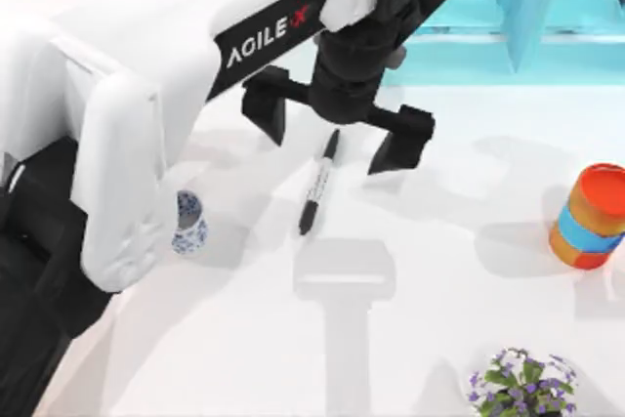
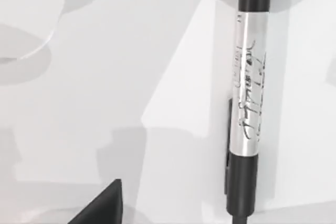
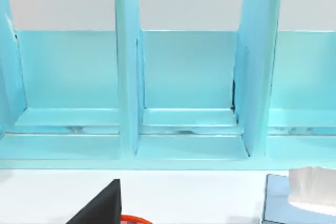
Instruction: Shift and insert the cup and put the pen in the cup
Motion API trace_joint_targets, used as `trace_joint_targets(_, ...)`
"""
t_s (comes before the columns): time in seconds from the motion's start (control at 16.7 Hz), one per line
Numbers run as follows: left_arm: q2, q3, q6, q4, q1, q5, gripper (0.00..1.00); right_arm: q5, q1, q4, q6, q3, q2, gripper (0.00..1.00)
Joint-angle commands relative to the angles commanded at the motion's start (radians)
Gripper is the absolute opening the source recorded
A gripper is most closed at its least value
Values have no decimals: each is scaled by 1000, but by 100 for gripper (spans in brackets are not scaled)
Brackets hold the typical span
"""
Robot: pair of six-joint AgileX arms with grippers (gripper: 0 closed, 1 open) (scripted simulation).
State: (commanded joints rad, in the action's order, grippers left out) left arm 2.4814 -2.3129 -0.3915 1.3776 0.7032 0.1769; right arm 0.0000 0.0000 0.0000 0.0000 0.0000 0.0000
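Black at both ends with a silvery-white scripted band in the middle, the pen (image 1: 317, 186) lies flat on the white table (image 1: 439, 339), slanting from near the table's middle toward the far edge. In the left wrist view that band looks smooth and glossy, a slim round barrel (image 2: 247, 98) that I judge could roll if nudged from one side.

My left gripper (image 1: 338, 127) hangs directly over the pen's upper end with its dark, blocky fingers spread wide, one on each side of the barrel and clear of it. That straddle reads to me as a line-up for a pinch across the pen's width; nothing is held yet.

To the left of the pen, apart from it and partly under my left arm's white shell, stands the cup (image 1: 188, 224), small, upright, white with blue floral pattern, its mouth open upward. It looks hard and glazed, and narrow enough that the pen would have to go in nearly vertical.

Further out, an orange cylinder (image 1: 589, 216) with a blue band stands near the right edge, and a purple-flowered plant (image 1: 520, 378) sits at the near edge. A turquoise rack (image 3: 184, 103) with upright dividers runs along the far side; my right wrist camera faces it, and I cannot tell how the right gripper's claw stands.
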Motion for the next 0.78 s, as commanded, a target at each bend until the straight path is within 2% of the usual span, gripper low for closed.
trace_joint_targets(0.36,5,31,5,-36,-6,-1,100,0,0,0,0,0,0,100)
trace_joint_targets(0.78,54,222,33,-283,-32,-2,100,0,0,0,0,0,0,100)
